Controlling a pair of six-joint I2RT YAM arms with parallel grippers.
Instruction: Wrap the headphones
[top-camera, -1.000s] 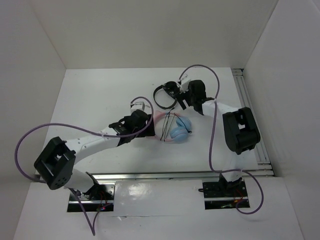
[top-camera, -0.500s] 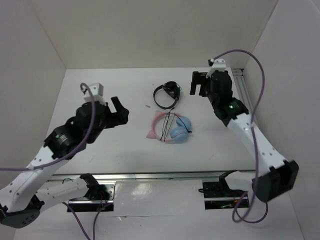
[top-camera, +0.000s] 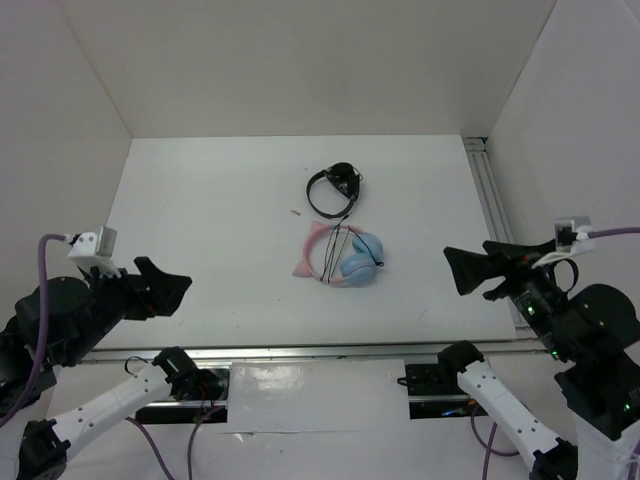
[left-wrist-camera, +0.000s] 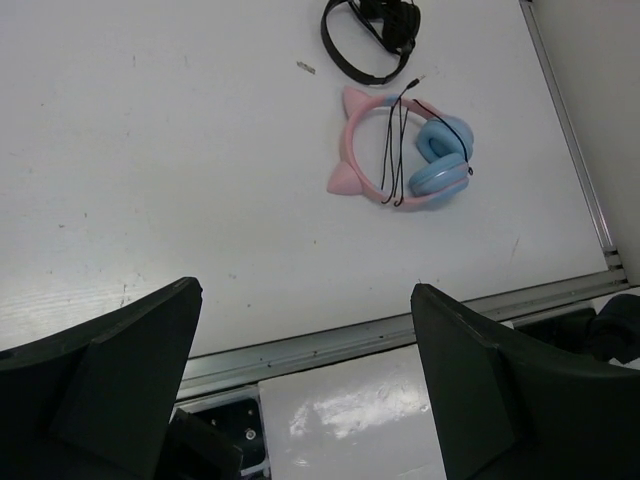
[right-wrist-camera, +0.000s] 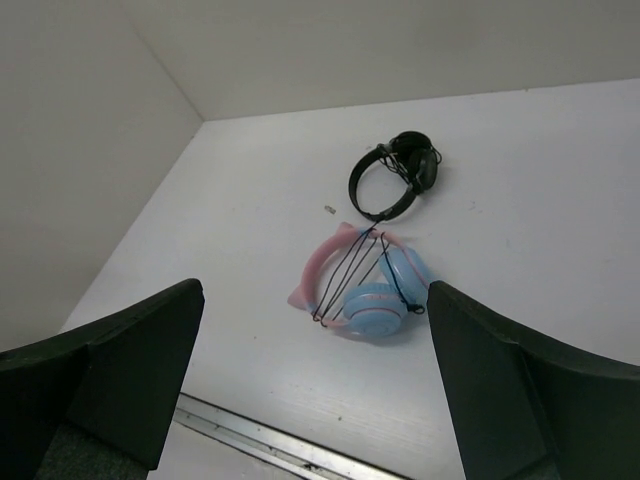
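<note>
The headphones lie flat mid-table: pink headband with cat ears to the left, light blue earcups to the right. The thin black cable runs in several strands across the band. They also show in the left wrist view and the right wrist view. My left gripper is open and empty, raised at the near left, far from them; its jaws stand wide in its own view. My right gripper is open and empty, raised at the near right, and its jaws also stand wide.
Smaller all-black headphones lie just behind the pink pair, also in the wrist views. A tiny scrap lies to their left. A metal rail runs along the right edge and another along the front. White walls enclose the table.
Both arms have pulled back from the middle of the table to the near corners and risen. The headphones lie where they were.
</note>
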